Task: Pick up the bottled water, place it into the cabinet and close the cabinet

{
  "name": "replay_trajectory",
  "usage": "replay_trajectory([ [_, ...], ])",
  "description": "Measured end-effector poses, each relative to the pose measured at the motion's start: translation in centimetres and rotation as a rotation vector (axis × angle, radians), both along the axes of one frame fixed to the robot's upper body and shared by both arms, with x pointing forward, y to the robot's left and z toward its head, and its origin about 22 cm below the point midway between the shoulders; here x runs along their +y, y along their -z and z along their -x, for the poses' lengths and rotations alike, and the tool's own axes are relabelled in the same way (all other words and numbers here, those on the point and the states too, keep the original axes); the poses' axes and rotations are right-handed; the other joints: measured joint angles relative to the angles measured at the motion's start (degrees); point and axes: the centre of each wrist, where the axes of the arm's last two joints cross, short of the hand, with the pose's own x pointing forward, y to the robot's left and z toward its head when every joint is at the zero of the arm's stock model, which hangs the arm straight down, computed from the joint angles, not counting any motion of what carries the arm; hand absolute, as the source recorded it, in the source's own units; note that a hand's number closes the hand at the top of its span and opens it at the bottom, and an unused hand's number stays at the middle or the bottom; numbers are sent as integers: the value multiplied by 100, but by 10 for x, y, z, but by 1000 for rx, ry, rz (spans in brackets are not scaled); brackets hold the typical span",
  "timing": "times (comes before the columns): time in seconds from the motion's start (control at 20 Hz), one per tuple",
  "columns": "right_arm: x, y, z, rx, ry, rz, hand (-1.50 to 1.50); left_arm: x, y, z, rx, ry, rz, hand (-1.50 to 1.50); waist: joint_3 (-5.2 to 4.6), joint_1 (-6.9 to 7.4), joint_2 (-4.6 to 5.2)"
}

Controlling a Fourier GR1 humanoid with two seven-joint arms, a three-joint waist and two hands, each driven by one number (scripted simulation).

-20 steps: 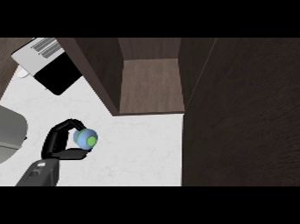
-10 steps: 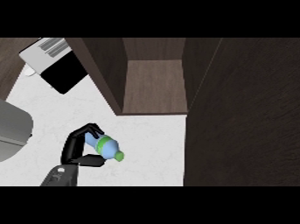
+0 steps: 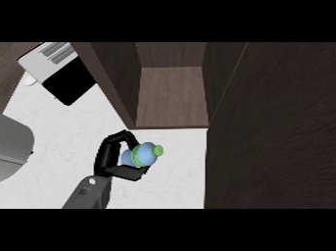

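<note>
White counter below open cabinet (image 3: 172, 95), left robot hand (image 3: 117, 158) grasping bottled water (image 3: 143, 154).

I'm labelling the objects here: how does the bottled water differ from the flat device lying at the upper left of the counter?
The bottled water is small, rounded and blue with a green cap; the flat device is broad, angular, black and white. The bottled water is held in the curled fingers of the left robot hand, just in front of the open cabinet; the flat device lies untouched. Both are over the white counter.
</note>
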Motion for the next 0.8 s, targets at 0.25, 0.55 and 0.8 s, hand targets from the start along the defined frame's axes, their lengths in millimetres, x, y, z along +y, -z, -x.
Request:
replay_trajectory([
  [0.25, -2, 0, 3, 2, 5, 6, -150, -35, -36, -21, 18, -4, -1, 150, -6, -9, 8],
  [0.55, -6, -1, -3, -17, 16, 34, -150, -78, -78, -41, 38, -12, -4, 150, -10, -30, 40],
  [0.8, -13, -1, 0, -28, 26, 52, -150, -100, -104, -61, 62, -62, -37, 150, -10, -102, 53],
])
